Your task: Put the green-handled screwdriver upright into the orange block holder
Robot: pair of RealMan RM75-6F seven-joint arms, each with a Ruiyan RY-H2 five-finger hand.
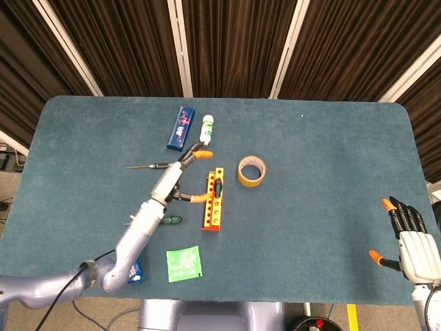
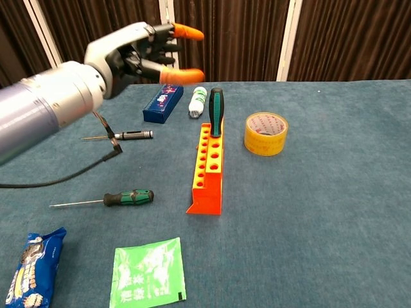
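Observation:
A green-and-black-handled screwdriver [image 2: 216, 112] [image 1: 218, 187] stands upright in a far hole of the orange block holder [image 2: 207, 173] [image 1: 213, 209]. My left hand [image 2: 138, 52] [image 1: 180, 181] hovers above and to the left of it, fingers spread and holding nothing. A second green-handled screwdriver [image 2: 128, 197] [image 1: 167, 221] lies flat on the table left of the holder. My right hand [image 1: 410, 238] hovers open at the table's near right edge, far from the holder.
A yellow tape roll [image 2: 266, 133] sits right of the holder. A blue box [image 2: 162, 103], a white bottle [image 2: 198, 101] and a thin black screwdriver [image 2: 122, 135] lie behind. A green packet [image 2: 148, 272] and a blue snack pack [image 2: 31, 265] lie near the front edge.

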